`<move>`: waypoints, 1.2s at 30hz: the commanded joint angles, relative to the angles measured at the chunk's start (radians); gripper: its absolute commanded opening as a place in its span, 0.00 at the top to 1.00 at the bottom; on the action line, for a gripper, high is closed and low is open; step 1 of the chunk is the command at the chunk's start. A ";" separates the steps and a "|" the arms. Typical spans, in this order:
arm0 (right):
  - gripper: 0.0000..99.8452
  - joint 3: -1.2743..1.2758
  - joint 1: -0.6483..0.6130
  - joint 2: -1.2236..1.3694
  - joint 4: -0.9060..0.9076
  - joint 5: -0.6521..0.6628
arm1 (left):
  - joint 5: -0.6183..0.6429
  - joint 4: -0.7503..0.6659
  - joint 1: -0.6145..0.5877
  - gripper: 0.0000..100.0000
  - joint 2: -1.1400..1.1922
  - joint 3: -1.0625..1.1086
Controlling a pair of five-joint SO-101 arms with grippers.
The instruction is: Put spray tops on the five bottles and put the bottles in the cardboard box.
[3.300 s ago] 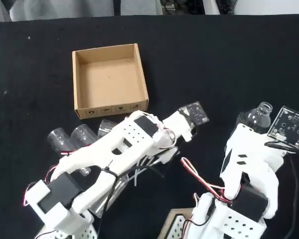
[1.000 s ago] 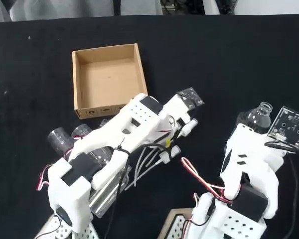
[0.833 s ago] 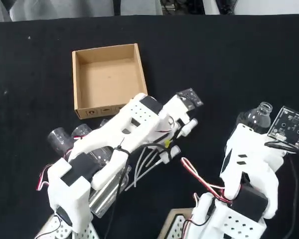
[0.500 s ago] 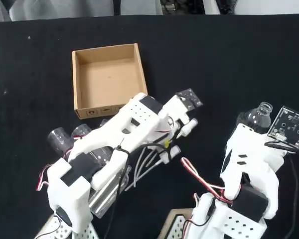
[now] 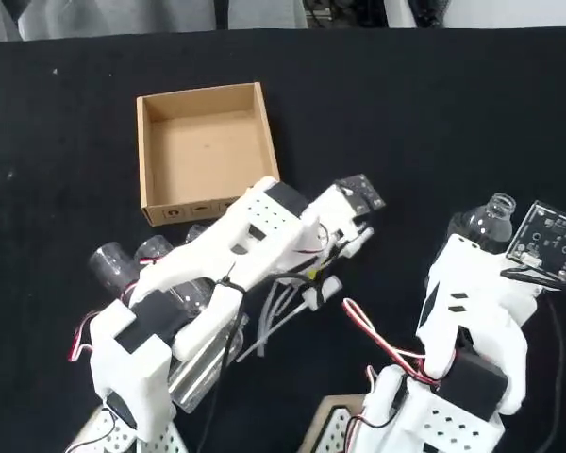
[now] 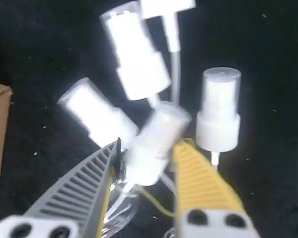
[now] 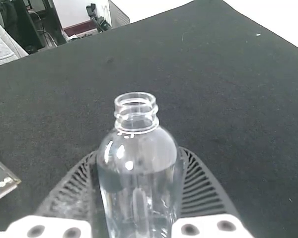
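Two white robot arms work over a black worktop [image 5: 434, 113]. The left claw [image 6: 148, 148], one finger grey and one yellow, is partly open and closing around a white spray top [image 6: 156, 131] but does not yet grip it. The spray top sits tilted between the fingers, just right of the cardboard box's [image 5: 203, 151] near right corner.

Four more spray tops [image 6: 136, 59] [image 6: 94, 116] [image 6: 218, 116] lie loose on the black surface just beyond the fingertips, close together. Their thin dip tubes [image 5: 269, 316] fan out toward the near side under the left arm [image 5: 226, 264].

The open cardboard box stands at the far left of the worktop, and a corner of it appears beside the grey finger in the left wrist view. Clear bottles [image 5: 108, 266] [image 5: 156, 253] lie on their sides at the near left, in front of the box and partly under the left arm.

On the right, well apart from the box, the right claw [image 7: 139, 188] is closed on the body of a clear bottle [image 7: 139, 163], with a ribbed black finger against each side. The bottle's threaded neck is open and points toward the far side, past the end of the right arm [image 5: 472, 321]. From above, this bottle [image 5: 486, 219] shows at the right of the worktop, well apart from the spray tops.
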 commanded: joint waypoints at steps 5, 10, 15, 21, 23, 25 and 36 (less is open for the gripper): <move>0.98 0.005 0.023 -0.024 -0.032 0.011 | 0.003 0.020 -0.004 0.91 -0.014 -0.041; 0.98 0.005 0.023 -0.024 -0.032 0.011 | 0.017 0.068 -0.001 0.91 -0.014 -0.074; 0.98 0.005 0.023 -0.024 -0.032 0.011 | 0.054 0.084 -0.004 0.92 -0.014 -0.107; 0.98 0.005 0.023 -0.024 -0.032 0.011 | 0.054 0.084 -0.001 0.97 -0.048 -0.108; 0.98 0.005 0.023 -0.024 -0.032 0.011 | 0.054 0.084 -0.002 0.97 -0.094 -0.094; 0.98 0.005 0.023 -0.024 -0.032 0.011 | 0.054 0.083 -0.007 0.97 -0.149 -0.068; 0.98 0.013 0.023 -0.024 -0.034 0.011 | 0.064 0.017 -0.013 0.97 -0.399 0.102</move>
